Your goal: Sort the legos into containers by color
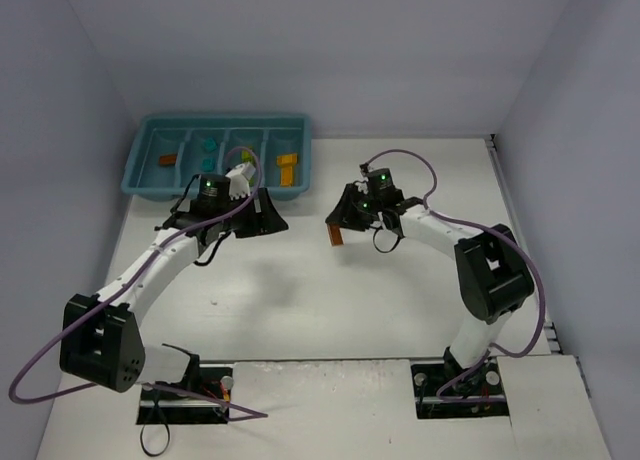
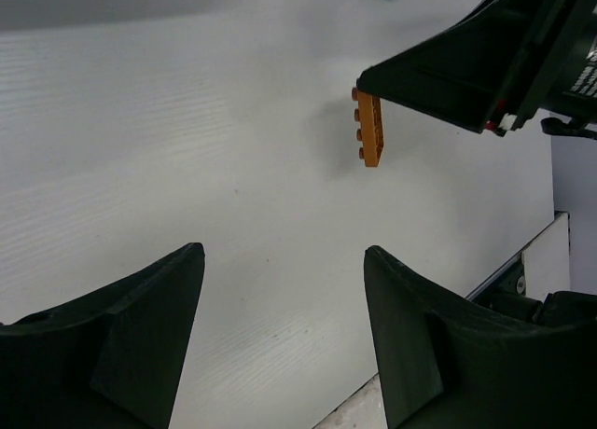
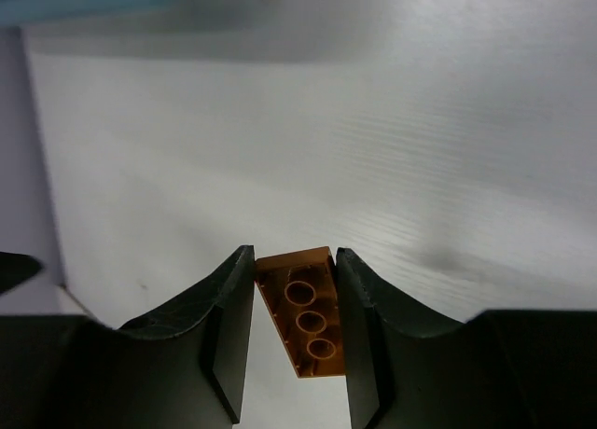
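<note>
1. Roomiest bit is the bare white table (image 1: 300, 310) between the two arms, running from the grippers back toward the bases.
2. The teal-blue tray (image 1: 137, 170) fills the far-left corner, tight to the walls (image 1: 320, 50), so it's only reachable from above or across its near rim.
3. That near rim is crowded: the left gripper (image 2: 284, 252) hangs just in front of it. Its jaws stand apart, with plain table showing between them.
4. The right gripper (image 3: 294, 261) sits mid-table, right of the tray, clamped on a brown-orange lego (image 3: 303, 317) that pokes out past the fingertips. There's an open lane of table between the two grippers.
5. Purple cables (image 1: 400, 152) loop off both wrists and eat some headroom.
</note>
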